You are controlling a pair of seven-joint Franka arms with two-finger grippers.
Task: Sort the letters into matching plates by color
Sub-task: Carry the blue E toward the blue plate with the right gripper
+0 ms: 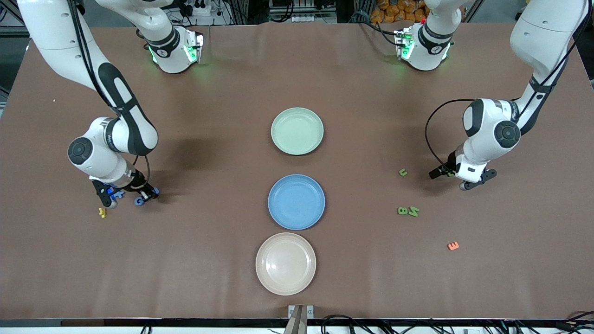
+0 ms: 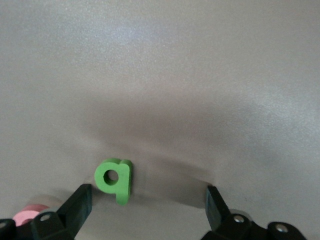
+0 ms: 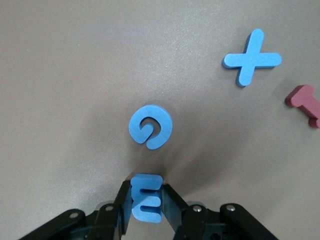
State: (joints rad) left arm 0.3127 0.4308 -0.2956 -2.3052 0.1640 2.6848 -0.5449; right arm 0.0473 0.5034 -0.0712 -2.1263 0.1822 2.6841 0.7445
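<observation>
Two grippers are working low over the desk (image 1: 195, 260). The right gripper (image 3: 146, 202) is pinching a blue letter E (image 3: 146, 197) between its narrowly spaced fingers, just beside a blue G (image 3: 150, 126) lying flat, with a blue X (image 3: 251, 58) nearby. The left gripper (image 2: 147, 207) is standing wide open, straddling a green letter q (image 2: 115, 179) without touching it. Mint green plate (image 1: 297, 130) and blue plate (image 1: 296, 202) are sitting mid-desk.

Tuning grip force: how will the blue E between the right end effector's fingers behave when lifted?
The blue E looks like thick matte foam: probably very light, slightly squashy, unlikely to slip. The right end effector pinches its flat sides, so it should lift without twisting.
</observation>
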